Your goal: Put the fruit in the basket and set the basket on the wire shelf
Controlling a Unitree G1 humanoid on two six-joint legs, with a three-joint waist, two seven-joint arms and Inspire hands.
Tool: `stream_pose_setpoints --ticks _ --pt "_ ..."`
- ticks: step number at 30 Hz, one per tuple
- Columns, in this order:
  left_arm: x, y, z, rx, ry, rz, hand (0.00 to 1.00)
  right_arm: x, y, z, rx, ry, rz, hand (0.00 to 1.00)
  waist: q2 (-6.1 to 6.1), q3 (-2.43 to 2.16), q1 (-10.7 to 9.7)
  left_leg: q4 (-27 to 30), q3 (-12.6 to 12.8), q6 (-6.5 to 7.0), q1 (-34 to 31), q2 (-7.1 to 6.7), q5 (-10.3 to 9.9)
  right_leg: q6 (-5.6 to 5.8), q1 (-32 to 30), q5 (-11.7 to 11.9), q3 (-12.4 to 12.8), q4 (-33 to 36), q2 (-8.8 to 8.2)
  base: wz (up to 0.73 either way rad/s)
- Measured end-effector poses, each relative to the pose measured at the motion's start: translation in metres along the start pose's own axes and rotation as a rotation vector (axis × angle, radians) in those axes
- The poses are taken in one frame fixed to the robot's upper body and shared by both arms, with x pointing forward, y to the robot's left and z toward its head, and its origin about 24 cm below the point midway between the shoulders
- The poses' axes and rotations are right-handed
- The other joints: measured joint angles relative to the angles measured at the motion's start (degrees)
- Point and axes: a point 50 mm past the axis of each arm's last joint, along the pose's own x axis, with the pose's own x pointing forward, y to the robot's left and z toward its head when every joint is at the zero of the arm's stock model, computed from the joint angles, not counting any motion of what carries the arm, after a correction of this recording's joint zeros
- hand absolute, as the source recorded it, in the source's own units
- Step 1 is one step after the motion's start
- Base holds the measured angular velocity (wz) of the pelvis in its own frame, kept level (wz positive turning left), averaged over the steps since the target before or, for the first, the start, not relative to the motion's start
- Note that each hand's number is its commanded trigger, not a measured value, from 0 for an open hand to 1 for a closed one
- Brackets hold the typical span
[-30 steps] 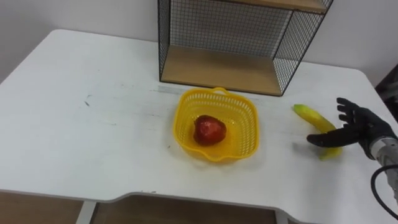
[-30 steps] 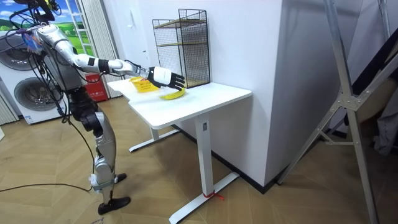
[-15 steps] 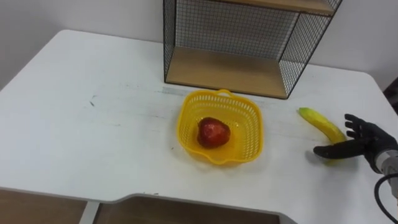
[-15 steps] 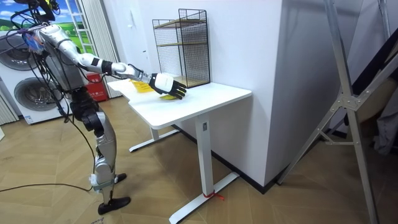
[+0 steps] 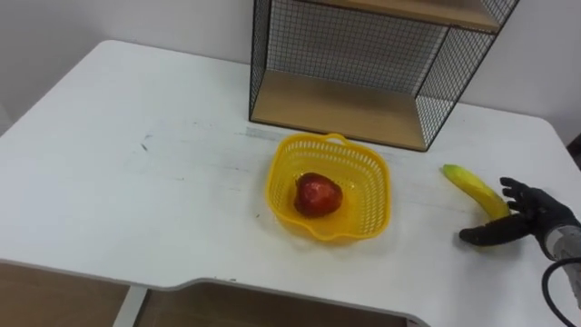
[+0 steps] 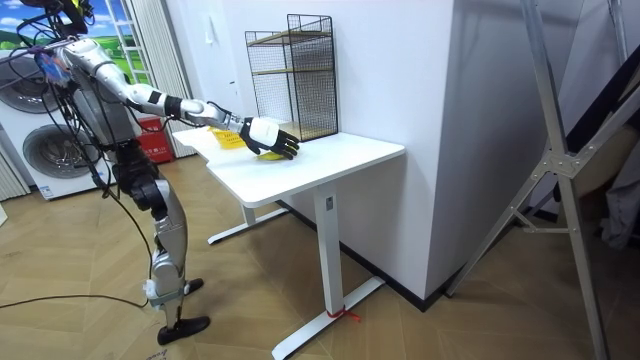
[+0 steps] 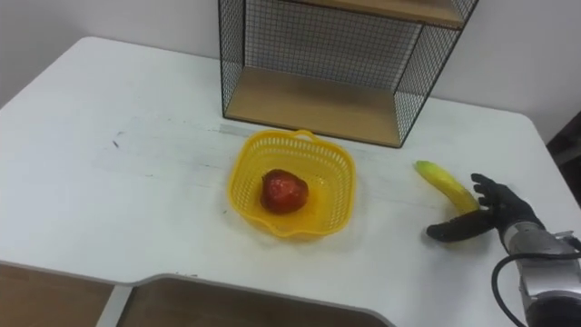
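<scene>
Though near table edge [image 5: 556, 145], right hand [image 5: 522, 222] spread beside banana [image 5: 472, 188]

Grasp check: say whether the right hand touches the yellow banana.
Cannot tell. Right eye view: the right hand covers the near end of the yellow banana, hiding contact.

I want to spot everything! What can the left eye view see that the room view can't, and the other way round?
The left eye view looks down into the yellow basket, where a red fruit lies. The room view takes in the whole robot standing by the white table, with washing machines behind it. Both show that table, the wire shelf, the banana and the right robot hand at the banana's end.
</scene>
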Motion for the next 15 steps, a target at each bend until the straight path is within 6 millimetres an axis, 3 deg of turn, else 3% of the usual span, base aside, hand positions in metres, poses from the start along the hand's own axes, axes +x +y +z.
stream_pose_setpoints --ticks 9,15 --pt "0.0 -0.002 -0.005 0.004 0.028 -0.008 0.0 0.0 -0.002 0.005 -0.093 0.006 -0.04 0.0 0.02 0.0 0.3 0.0 -0.3 0.0 -0.2 -0.06 0.0 0.02 -0.1 0.0 0.1 0.0 0.05 0.0" --pt "0.001 0.001 0.003 -0.001 0.016 -0.001 0.0 0.0 0.002 0.012 -0.198 0.009 -0.047 0.0 -0.18 -0.11 1.4 0.2 -0.5 0.0 -0.2 -0.07 0.0 0.02 0.0 0.0 0.0 0.2 0.02 0.0"
